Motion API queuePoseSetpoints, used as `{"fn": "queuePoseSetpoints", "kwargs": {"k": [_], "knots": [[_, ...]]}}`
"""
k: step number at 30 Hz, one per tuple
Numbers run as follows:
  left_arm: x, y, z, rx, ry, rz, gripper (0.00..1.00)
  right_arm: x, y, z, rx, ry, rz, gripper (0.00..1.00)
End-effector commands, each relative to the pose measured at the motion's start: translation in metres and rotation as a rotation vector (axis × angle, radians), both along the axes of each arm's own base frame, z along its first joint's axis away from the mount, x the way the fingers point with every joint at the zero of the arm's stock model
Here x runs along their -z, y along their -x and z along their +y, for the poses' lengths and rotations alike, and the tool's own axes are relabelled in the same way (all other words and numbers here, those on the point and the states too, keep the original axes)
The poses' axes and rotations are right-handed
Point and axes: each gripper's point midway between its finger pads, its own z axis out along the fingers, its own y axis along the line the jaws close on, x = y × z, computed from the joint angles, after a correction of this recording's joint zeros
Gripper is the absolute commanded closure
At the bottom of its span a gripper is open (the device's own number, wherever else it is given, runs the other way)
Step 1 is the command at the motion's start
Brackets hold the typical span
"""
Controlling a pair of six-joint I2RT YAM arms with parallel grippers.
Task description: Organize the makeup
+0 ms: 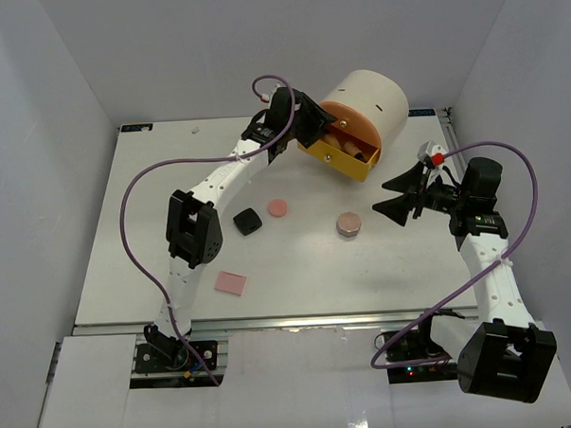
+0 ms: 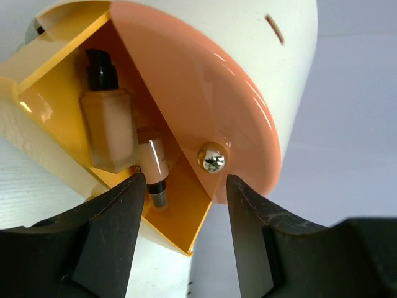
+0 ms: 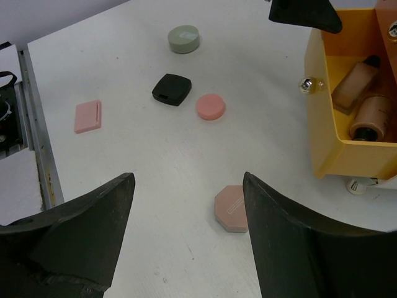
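On the table lie a black compact, a pink round compact, a rose-beige compact and a flat pink square. Tan bottles and a tube lie in the open yellow drawer. My left gripper is open, its jaws to the left of the pink drawer front's knob, not touching. My right gripper is open and empty above the table, to the right of the rose-beige compact. A grey-green round compact shows only in the right wrist view.
The big cream cylinder stands at the back of the table, with its yellow drawer swung out toward the middle. The left arm reaches across the table's left half. Side walls close in both sides.
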Motion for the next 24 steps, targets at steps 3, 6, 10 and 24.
{"fn": "queuePoseSetpoints", "kwargs": {"k": [3,6,10,24], "knots": [[-0.156,0.069,0.044,0.193,-0.163,-0.525,0.36,0.007,0.012,0.008,-0.101,0.018,-0.077,0.33],[-0.146,0.123,0.084,0.303,-0.315,-0.714,0.37,0.016,0.008,0.018,-0.097,0.088,-0.108,0.48],[-0.067,0.181,0.164,0.291,-0.460,-0.728,0.39,0.033,0.006,0.055,-0.127,0.276,-0.167,0.77],[0.003,0.216,0.266,0.147,-0.540,-0.625,0.31,0.089,-0.142,0.092,0.329,0.892,-0.179,0.82]]}}
